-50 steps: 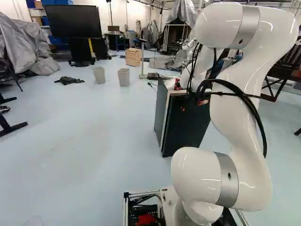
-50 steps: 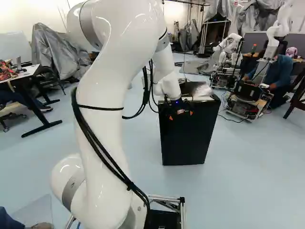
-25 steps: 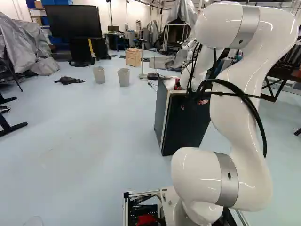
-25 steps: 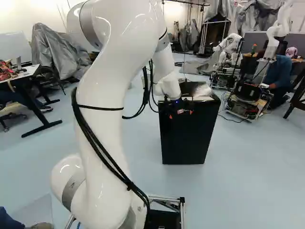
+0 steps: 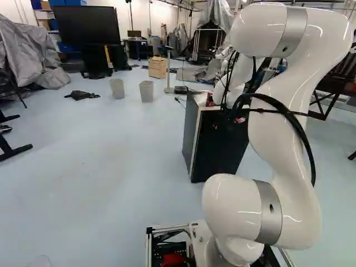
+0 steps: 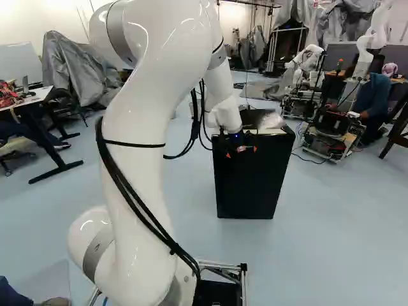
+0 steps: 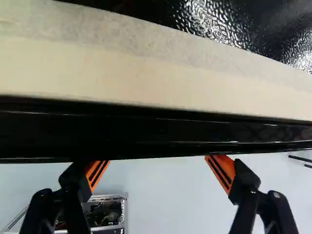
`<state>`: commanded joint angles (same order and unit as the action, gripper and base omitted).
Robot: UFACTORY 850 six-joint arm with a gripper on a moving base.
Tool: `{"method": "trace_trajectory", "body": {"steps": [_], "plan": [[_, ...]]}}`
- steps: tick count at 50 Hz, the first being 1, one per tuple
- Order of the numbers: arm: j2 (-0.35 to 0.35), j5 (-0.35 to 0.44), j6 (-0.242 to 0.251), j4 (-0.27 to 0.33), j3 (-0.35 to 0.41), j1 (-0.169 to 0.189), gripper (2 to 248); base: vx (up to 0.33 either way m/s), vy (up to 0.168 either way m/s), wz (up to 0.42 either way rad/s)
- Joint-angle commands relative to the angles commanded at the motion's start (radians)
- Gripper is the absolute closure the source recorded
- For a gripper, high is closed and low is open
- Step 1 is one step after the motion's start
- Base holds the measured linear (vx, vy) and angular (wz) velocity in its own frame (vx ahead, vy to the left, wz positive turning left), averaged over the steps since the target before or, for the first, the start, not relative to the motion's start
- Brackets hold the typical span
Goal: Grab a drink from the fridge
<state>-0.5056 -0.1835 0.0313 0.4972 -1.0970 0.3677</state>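
Just past the two orange pads (image 7: pixel 222 171), the black door edge (image 7: pixel 156 131) of the small black fridge (image 6: pixel 252 182) is running long ways from one finger's side to the other. Both fingers are standing wide open and holding nothing, and I can't tell if they are touching the door. So closing them now would probably not be pinching that edge; the gripper (image 7: pixel 160 166) may be needing a turn, or a hook and pull. The pale strip (image 7: pixel 146 73) is lying farther ahead. No drink is showing; I'm guessing it's hiding inside, beyond the fingers.
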Motion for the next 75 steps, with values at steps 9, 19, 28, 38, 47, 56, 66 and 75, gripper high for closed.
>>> {"method": "trace_trajectory", "body": {"steps": [9,19,28,38,47,56,66,75], "plan": [[0.000,0.000,0.000,0.000,0.000,0.000,3,0.000,0.000,0.000],[0.010,0.000,0.000,0.000,0.014,0.003,3,0.000,0.000,0.000],[0.038,0.000,0.000,0.000,0.053,0.011,3,0.000,0.000,0.000],[0.073,0.008,0.000,0.000,0.102,0.019,3,0.000,0.000,0.000],[0.107,0.044,0.000,0.000,0.148,0.024,3,0.000,0.000,0.000],[0.143,0.107,0.000,0.000,0.195,0.028,3,0.000,0.000,0.000],[0.183,0.203,0.000,-0.014,0.247,0.033,3,0.000,0.000,0.000],[0.221,0.296,0.000,-0.047,0.294,0.038,3,0.000,0.000,0.000]]}}
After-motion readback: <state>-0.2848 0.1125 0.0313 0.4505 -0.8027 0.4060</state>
